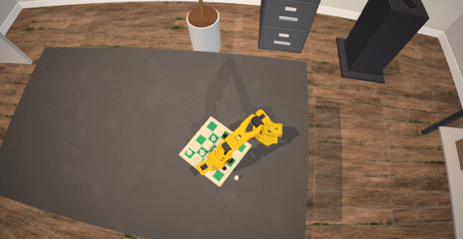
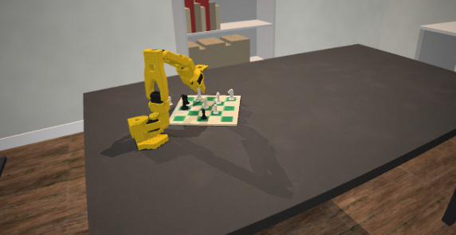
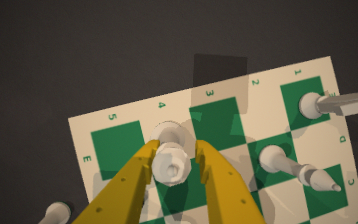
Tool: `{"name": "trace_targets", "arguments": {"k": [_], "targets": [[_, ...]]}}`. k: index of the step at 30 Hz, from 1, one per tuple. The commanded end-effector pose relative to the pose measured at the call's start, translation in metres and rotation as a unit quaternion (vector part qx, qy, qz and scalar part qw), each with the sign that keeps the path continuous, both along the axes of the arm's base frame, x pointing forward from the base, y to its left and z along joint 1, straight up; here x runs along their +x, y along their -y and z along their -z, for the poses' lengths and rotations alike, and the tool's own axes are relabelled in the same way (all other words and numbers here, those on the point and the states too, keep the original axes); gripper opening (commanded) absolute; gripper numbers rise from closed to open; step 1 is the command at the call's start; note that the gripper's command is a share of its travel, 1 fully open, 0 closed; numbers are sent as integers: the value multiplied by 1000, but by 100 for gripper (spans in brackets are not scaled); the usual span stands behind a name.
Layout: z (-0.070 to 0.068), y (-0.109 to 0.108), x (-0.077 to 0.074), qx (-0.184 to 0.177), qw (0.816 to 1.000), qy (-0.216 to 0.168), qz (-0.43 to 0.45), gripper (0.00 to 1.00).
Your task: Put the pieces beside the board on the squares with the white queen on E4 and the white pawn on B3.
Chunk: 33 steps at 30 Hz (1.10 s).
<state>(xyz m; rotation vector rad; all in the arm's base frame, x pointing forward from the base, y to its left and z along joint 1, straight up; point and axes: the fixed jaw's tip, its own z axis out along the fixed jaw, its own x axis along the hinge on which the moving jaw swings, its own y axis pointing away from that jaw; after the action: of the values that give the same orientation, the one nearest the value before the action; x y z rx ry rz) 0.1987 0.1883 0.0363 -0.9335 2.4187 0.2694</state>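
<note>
1. Presently, dark worktop (image 1: 121, 120); bearing checkered board (image 1: 193, 143).
2. Yellow tool (image 3: 176, 150): parted slightly, gripping nothing, flanking white queen (image 3: 171, 165).
3. Queen upright on E4; risk: toppling if clipped during withdrawal.
4. White pawn (image 1: 236, 177) beside board, unplaced.

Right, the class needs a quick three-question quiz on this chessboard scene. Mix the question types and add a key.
1. True or false: the pincer is clamped tight on the white queen.
2. Which numbered column holds the queen's base? A) 1 B) 4 C) 5
3. Fill in: the white pawn sits ___ the board, on the table.

Key: 1 false, a gap shows on each side of the queen; 2 B; 3 beside.
</note>
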Motion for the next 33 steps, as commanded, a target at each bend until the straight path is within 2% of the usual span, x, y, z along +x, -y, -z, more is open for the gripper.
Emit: {"name": "trace_targets", "arguments": {"k": [1, 33], "targets": [[6, 0, -4, -5, 1000, -10, 0, 12], [7, -3, -10, -5, 1000, -10, -12, 12]]}}
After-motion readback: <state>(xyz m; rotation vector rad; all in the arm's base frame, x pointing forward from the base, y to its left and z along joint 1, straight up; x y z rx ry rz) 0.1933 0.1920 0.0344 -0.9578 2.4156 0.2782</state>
